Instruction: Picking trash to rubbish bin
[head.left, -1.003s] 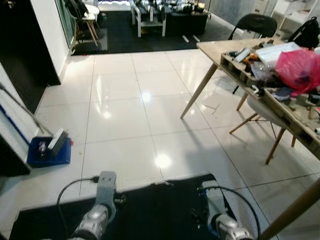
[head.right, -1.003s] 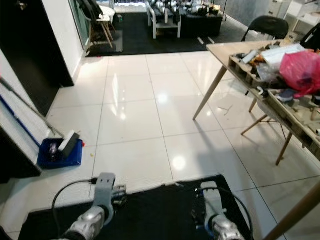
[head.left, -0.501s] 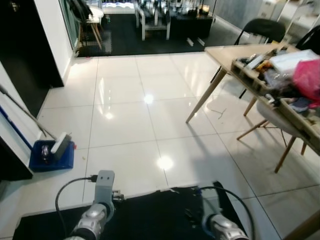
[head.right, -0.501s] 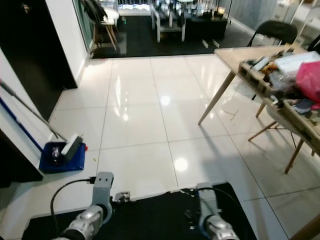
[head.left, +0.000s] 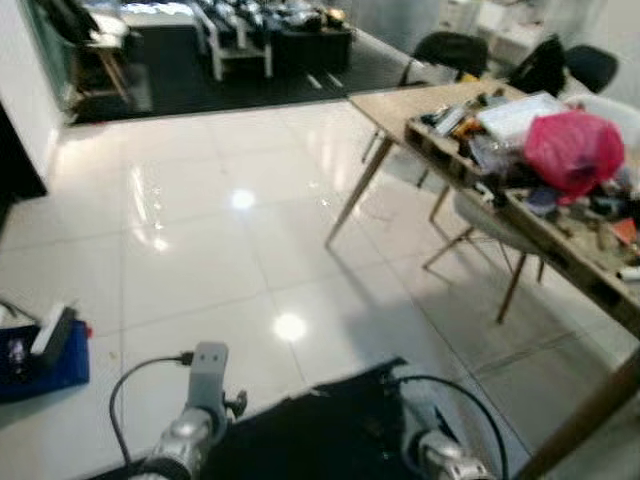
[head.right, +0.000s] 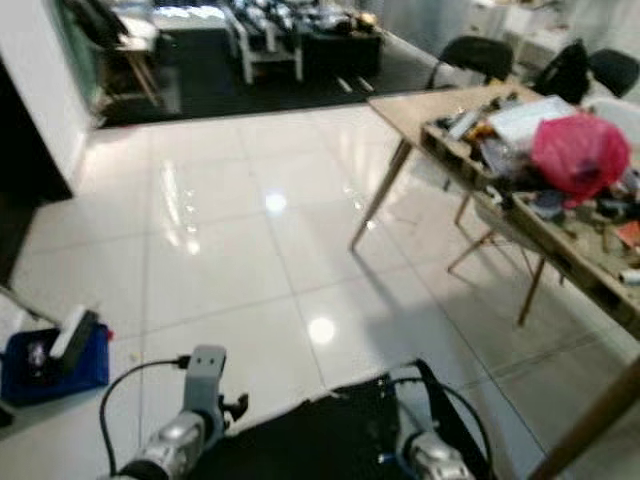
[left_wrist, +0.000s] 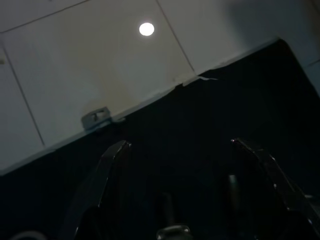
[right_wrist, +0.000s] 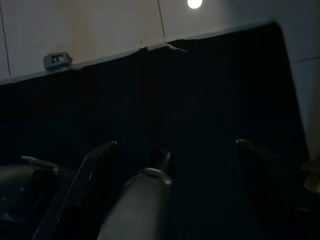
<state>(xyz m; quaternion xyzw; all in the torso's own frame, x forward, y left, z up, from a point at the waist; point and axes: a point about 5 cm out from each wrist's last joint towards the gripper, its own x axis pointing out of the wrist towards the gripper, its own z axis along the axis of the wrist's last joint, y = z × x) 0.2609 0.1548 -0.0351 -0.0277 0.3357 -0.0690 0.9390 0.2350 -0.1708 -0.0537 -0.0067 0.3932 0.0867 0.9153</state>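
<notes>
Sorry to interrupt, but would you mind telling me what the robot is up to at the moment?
The robot is turning to its right on a trash-picking job and is handling nothing. Its left gripper and right gripper hang low over a black mat, jaws open and empty. To its right stands a cluttered wooden table with a pink plastic bag; a blue dustpan lies left.

Table (head.left: 400, 105) right, dustpan (head.left: 45, 355) left
</notes>
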